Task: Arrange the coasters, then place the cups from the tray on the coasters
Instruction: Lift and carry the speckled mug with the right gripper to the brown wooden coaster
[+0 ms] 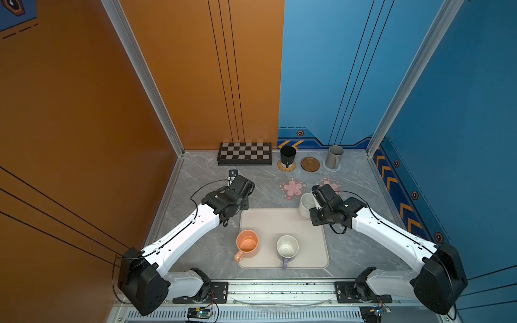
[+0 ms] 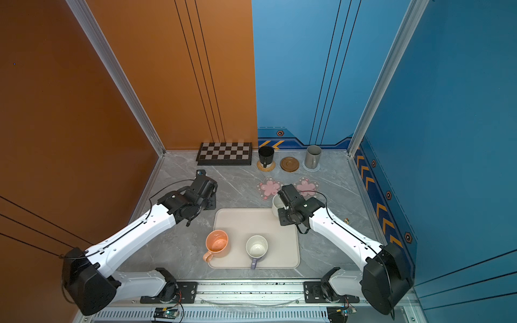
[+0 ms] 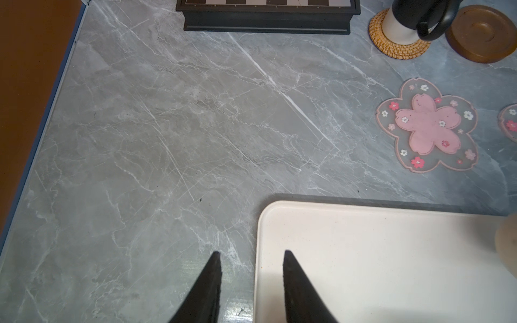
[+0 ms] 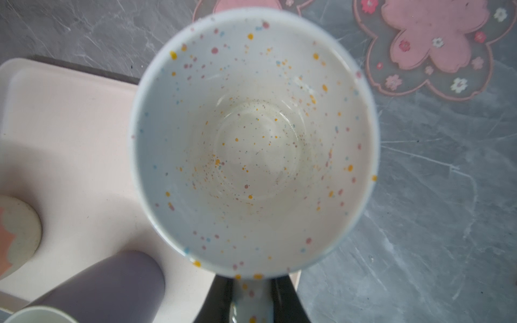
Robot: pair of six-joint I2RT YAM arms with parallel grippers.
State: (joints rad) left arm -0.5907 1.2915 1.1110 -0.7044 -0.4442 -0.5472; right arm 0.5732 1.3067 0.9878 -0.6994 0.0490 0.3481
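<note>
Speckled white mug (image 4: 251, 139), judged rigid, slick and breakable, is clamped by its handle in the right hand (image 4: 250, 282); left hand (image 3: 251, 253) stands part-open, empty.

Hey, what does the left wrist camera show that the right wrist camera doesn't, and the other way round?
Only the left wrist view: the chessboard, the black mug on the rattan coaster, the wooden coaster, and the left gripper, open and empty. Only the right wrist view: the speckled mug's handle, clamped by the right gripper, and the lavender mug. Both: the speckled mug, the tray, pink blossom coasters and the marble table.
</note>
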